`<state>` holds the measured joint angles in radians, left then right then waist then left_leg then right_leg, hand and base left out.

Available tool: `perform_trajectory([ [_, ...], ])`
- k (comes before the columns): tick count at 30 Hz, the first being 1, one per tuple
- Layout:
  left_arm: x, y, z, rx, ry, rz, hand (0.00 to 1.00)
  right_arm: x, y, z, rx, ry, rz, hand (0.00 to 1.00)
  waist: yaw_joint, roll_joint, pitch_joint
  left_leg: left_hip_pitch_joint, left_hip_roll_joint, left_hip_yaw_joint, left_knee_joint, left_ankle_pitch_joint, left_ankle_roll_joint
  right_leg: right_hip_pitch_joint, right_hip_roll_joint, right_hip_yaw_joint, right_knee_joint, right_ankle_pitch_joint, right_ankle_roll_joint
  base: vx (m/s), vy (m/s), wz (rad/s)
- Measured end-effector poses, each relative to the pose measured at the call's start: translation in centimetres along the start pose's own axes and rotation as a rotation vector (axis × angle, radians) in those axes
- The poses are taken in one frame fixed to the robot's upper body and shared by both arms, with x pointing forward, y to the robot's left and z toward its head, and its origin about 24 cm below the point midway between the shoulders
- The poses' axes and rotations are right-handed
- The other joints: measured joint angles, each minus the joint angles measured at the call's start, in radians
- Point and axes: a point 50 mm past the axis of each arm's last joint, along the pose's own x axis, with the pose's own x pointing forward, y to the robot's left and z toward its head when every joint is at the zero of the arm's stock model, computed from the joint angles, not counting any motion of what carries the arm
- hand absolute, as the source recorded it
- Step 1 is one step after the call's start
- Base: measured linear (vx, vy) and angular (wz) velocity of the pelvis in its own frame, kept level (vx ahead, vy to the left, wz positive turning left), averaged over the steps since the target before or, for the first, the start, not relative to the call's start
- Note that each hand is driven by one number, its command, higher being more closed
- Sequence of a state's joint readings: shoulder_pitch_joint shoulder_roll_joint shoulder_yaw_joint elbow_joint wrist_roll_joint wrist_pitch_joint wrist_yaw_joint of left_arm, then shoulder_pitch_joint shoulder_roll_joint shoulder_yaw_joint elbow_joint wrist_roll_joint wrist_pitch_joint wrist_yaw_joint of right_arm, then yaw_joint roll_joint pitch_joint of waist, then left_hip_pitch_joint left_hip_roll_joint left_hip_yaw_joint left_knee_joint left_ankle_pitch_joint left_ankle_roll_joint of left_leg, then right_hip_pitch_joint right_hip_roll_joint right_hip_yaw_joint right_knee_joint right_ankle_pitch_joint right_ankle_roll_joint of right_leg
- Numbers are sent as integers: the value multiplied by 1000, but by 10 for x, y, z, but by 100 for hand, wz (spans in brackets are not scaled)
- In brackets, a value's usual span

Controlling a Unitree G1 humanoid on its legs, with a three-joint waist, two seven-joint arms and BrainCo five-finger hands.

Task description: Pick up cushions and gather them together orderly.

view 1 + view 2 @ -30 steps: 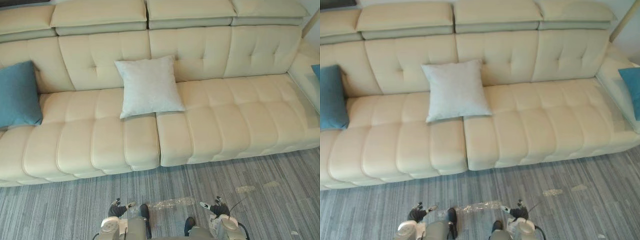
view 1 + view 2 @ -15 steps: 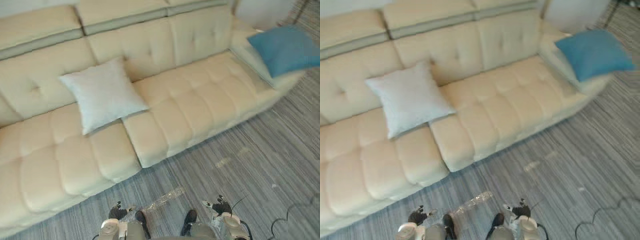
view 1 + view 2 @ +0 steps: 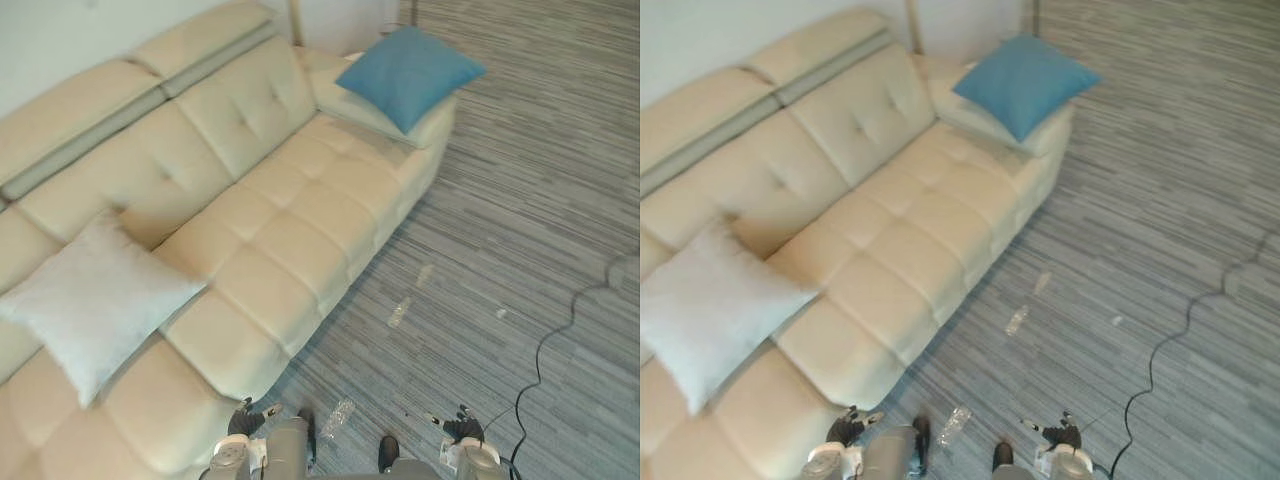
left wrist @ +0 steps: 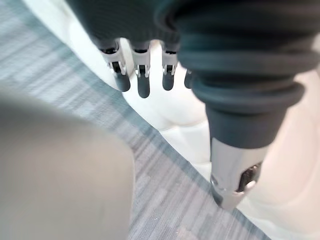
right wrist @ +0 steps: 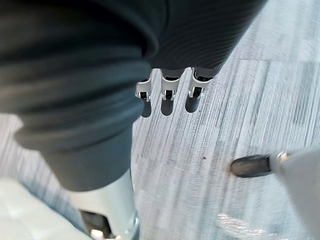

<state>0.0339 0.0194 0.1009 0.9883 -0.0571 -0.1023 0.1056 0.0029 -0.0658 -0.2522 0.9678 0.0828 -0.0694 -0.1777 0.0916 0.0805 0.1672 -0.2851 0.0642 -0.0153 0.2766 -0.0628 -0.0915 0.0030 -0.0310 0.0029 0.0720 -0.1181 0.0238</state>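
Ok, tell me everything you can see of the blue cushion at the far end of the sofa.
The blue cushion is square, plump and plain, in a matte fabric, with pointed corners. It lies roughly flat, turned cornerwise, on the padded arm at the end of the cream sofa, and one corner seems to reach past the arm's outer edge. Only the sofa touches it; the white cushion leans far off along the seat.

A white cushion (image 3: pixel 95 300) leans against the sofa's (image 3: pixel 300 230) backrest at the left. A blue cushion (image 3: pixel 408 72) lies on the sofa's far right end, well apart from it. Pale scraps (image 3: pixel 399 312), perhaps clear plastic, dot the striped carpet (image 3: pixel 520 200). The left hand (image 3: pixel 243 420) and right hand (image 3: pixel 463 429) hang low above the carpet.
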Motion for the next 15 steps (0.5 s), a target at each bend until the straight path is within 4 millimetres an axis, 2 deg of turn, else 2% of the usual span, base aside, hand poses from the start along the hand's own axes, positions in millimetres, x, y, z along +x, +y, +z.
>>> perform_trajectory([
  [1,1,3,3,3,-9,4,0,-3,6,-4,19,5,13,0,-2,-35,-5,4,-23,18,18,-41,26,-4,-25,23,20,-17,26,353,197,-84],
  [2,1,3,4,3,-13,4,0,-4,7,-6,22,7,15,0,-2,-43,-4,5,-30,19,25,-52,31,-7,-31,29,35,-28,33,419,199,-25],
  [3,2,6,7,5,-25,11,0,-6,7,-11,26,24,15,0,-2,-67,-13,8,-54,30,48,-87,54,-35,-55,37,117,-84,49,343,148,-9],
  [4,2,8,6,8,-21,14,0,-6,8,-13,26,29,15,0,-2,-77,-19,15,-59,46,53,-101,60,-61,-65,40,163,-103,62,341,134,-36],
  [5,1,10,3,-4,-12,22,0,-7,8,-15,29,36,15,0,12,-82,-22,38,-56,76,57,-126,61,-96,-69,49,254,-120,83,351,98,-87],
  [6,0,12,2,-8,-12,30,0,-7,14,-11,43,25,28,0,21,-82,-22,87,-44,126,57,-158,75,-164,-78,39,434,-128,182,358,87,-96],
  [7,-1,12,0,-6,-6,32,0,-7,17,-9,47,19,34,0,18,-81,-21,106,-41,139,61,-165,82,-193,-86,27,506,-122,234,447,83,-88],
  [8,-1,12,-1,9,5,27,0,-8,20,-8,53,13,45,0,12,-73,-21,154,-33,157,62,-194,92,-254,-108,-8,665,-107,252,405,21,-37],
  [9,-1,9,0,39,3,10,0,-7,21,-7,54,9,51,0,-4,-75,-22,202,-29,165,55,-213,96,-292,-137,-80,755,-117,218,423,-4,-24],
  [10,0,8,1,40,-1,7,0,-7,20,-6,54,9,49,0,-4,-74,-19,218,-26,165,48,-216,96,-300,-146,-109,769,-128,192,435,-54,-19],
  [11,0,7,2,41,-3,3,0,-7,18,-6,52,9,44,0,-7,-65,-14,267,-11,167,20,-217,96,-334,-160,-187,776,-161,108,518,-134,-31],
  [12,0,7,3,41,-5,2,0,-5,18,-3,50,0,44,0,-19,-56,-10,300,17,172,11,-218,94,-364,-161,-261,731,-172,70,425,-123,-32],
  [14,0,8,3,45,-6,4,0,-3,19,6,46,-22,47,0,-38,-40,-1,340,55,179,-10,-217,92,-410,-164,-331,628,-154,37,442,-198,-26],
  [15,0,8,3,54,-4,3,0,-1,15,8,37,-27,39,0,-37,-42,-2,378,73,198,-30,-218,71,-436,-161,-357,492,-91,30,571,-273,-27],
])
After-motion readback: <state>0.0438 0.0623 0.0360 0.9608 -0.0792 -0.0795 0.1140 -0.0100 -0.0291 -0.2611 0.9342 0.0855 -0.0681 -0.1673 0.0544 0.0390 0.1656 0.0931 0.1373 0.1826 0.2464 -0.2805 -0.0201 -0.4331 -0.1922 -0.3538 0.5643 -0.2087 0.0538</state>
